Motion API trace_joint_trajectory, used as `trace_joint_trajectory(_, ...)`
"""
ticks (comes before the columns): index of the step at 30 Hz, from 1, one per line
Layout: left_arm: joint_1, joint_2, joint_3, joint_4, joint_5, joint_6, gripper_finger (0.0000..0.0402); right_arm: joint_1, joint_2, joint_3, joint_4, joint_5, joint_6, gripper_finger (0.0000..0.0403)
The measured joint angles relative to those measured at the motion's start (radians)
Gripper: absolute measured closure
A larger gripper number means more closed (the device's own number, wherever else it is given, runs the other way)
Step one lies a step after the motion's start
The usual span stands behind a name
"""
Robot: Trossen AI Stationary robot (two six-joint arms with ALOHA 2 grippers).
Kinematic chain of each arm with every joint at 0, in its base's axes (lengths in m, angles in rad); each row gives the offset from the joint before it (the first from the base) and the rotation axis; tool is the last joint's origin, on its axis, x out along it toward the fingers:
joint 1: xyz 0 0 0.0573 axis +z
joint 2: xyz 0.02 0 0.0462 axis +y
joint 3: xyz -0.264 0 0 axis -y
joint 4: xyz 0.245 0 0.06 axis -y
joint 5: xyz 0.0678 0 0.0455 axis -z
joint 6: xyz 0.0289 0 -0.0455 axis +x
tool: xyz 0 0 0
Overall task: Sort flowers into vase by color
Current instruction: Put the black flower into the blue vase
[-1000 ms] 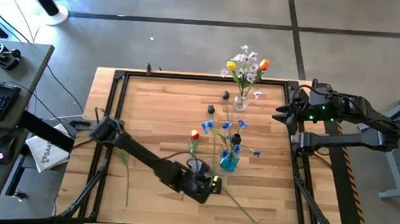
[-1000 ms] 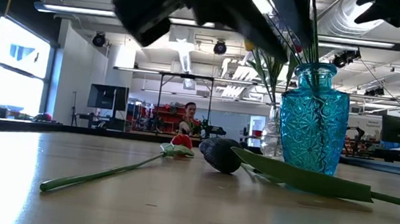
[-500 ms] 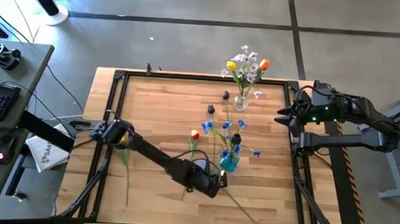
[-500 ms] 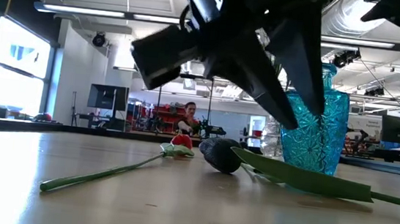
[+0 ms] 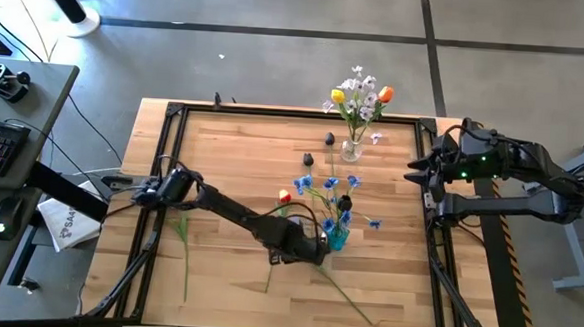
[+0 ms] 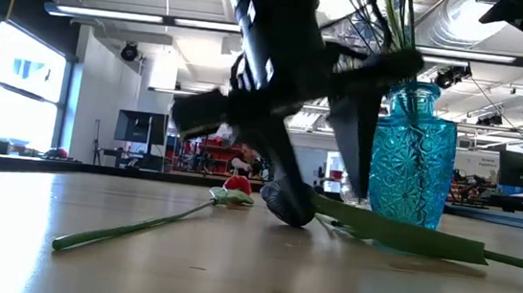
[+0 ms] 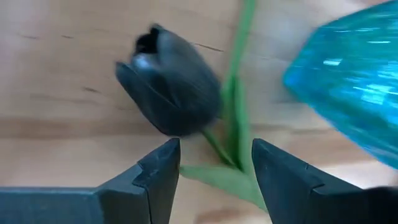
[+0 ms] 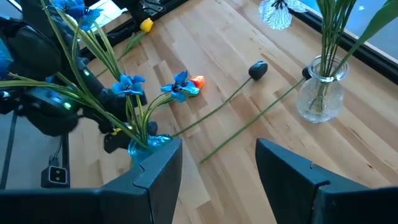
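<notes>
My left gripper (image 7: 214, 171) is open and hangs low over a dark purple tulip (image 7: 171, 87) that lies on the table beside the blue vase (image 7: 348, 81). Its fingers stand on either side of the green stem (image 7: 214, 144), just behind the head, without touching it. In the low view the gripper (image 6: 312, 175) reaches down to the tulip (image 6: 285, 204), left of the blue vase (image 6: 413, 151). In the high view the left gripper (image 5: 307, 249) hides the head; the stem (image 5: 350, 299) runs toward the near edge. My right gripper (image 5: 417, 172) waits open at the table's right edge.
A red tulip (image 5: 284, 196) lies left of the blue vase (image 5: 334, 237), which holds blue sprays. Two dark tulips (image 5: 328, 138) (image 5: 307, 159) lie near the clear vase (image 5: 351, 149), which holds white-lilac sprays and yellow and orange tulips. A green stem (image 5: 185, 263) lies at the table's left.
My left gripper has moved toward the far edge and a little right, toward the blue vase. It has come down until its open fingers straddle the dark tulip's stem. The tulip has kept its place.
</notes>
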Motion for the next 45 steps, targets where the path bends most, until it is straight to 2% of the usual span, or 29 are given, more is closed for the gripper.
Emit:
trace_joint_trajectory(5, 0.008, 0.024, 0.001, 0.009, 0.051, -0.001, 0.0222, 0.0, -0.006, 0.0, -0.001, 0.0, -0.002, 0.0204)
trace_joint_trajectory(9, 0.007, 0.023, 0.001, -0.017, 0.017, -0.007, 0.0244, 0.0, -0.011, 0.0, -0.001, 0.0, -0.002, 0.0204)
trace_joint_trajectory(20, 0.005, 0.027, 0.0, -0.06, -0.014, 0.0, 0.0379, 0.0, -0.011, 0.0, -0.001, -0.003, 0.009, 0.0204)
trace_joint_trajectory(23, 0.003, 0.027, -0.006, -0.057, -0.059, 0.001, 0.0397, 0.0, -0.011, 0.0, -0.001, -0.012, 0.022, 0.0204)
trace_joint_trajectory(33, -0.015, -0.044, -0.005, -0.109, -0.277, 0.05, 0.04, 0.0, -0.012, 0.0, -0.007, -0.02, 0.027, 0.0204)
trace_joint_trajectory(38, -0.057, -0.138, -0.005, -0.233, -0.453, 0.082, 0.0401, 0.0, -0.019, 0.0, -0.008, -0.023, 0.025, 0.0204)
trace_joint_trajectory(40, -0.078, -0.186, -0.005, -0.271, -0.526, 0.126, 0.0401, 0.0, -0.025, 0.0, -0.008, -0.023, 0.025, 0.0204)
trace_joint_trajectory(45, -0.147, -0.296, -0.004, -0.332, -0.635, 0.306, 0.0401, 0.0, -0.055, 0.0, -0.008, -0.025, 0.025, 0.0204)
